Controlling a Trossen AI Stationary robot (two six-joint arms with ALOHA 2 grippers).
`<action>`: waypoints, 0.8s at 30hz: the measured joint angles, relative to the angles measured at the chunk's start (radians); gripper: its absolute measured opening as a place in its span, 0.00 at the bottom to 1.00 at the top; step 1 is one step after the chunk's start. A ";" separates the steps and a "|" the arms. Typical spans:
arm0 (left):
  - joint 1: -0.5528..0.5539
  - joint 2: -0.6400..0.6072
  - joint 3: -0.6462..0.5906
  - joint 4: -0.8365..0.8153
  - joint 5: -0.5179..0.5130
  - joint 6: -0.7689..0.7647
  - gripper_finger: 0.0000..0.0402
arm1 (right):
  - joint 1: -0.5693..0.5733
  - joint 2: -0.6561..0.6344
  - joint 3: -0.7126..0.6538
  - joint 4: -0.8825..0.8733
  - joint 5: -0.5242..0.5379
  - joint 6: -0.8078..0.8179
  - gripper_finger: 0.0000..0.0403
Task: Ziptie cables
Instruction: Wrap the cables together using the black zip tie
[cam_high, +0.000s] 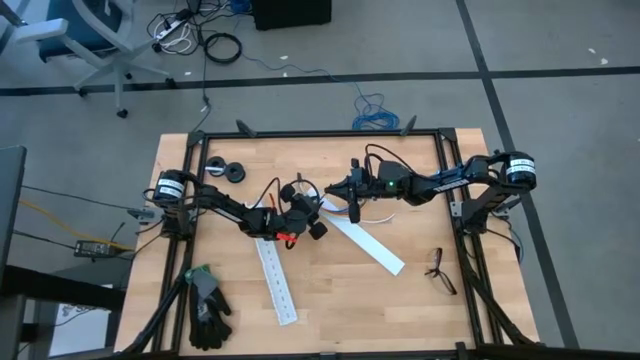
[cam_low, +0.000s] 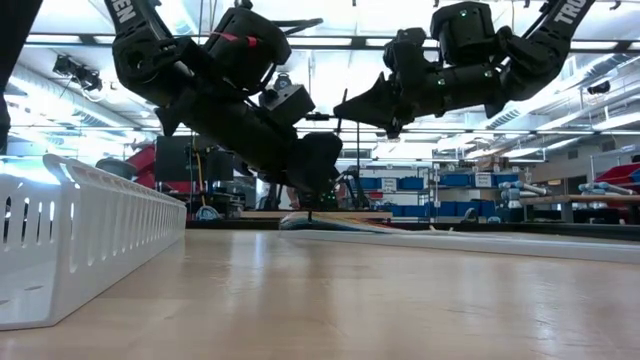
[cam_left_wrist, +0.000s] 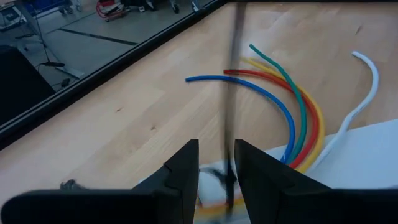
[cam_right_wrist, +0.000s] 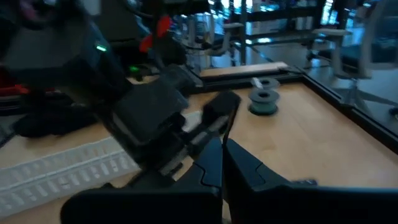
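The cables (cam_left_wrist: 292, 106), curved blue, red, green, yellow and white wires, lie on the wooden table at its middle, and their near part runs in under my left gripper (cam_left_wrist: 216, 155). That gripper's fingers stand apart. The ziptie (cam_left_wrist: 230, 81), a thin black strip, stands upright in the gap, close to one finger. In the low view my left gripper (cam_low: 322, 195) hangs just over the cables (cam_low: 330, 222). My right gripper (cam_right_wrist: 222, 149) faces it from the table's right, shut on the ziptie (cam_right_wrist: 231, 121). My left gripper has the ziptie and the cables' near part (cam_left_wrist: 214, 180) between its parted fingers; whether a finger touches either one cannot be told. My right gripper pinches the ziptie near its upper end (cam_right_wrist: 226, 138) between its two shut fingertips. It comes in level from the table's right. The strip (cam_low: 338, 150) runs down from there to the cables.
Two long white strips, one slotted and one plain, lie near the middle of the table; one of them (cam_low: 90, 230) fills the low view's left. Spectacles (cam_high: 440, 270) lie at the right, black gloves (cam_high: 207, 310) at the near left, and small dark rolls (cam_high: 226, 172) at the far left.
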 joint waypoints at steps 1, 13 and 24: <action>0.000 0.000 0.000 0.002 0.000 0.001 0.28 | 0.000 0.000 0.000 -0.007 0.003 0.000 0.00; 0.000 0.000 0.000 -0.005 0.000 0.012 0.27 | 0.000 0.000 0.000 0.001 -0.035 -0.010 0.00; 0.000 0.000 0.000 -0.067 0.002 -0.079 0.24 | 0.000 0.000 0.000 0.008 -0.020 -0.019 0.00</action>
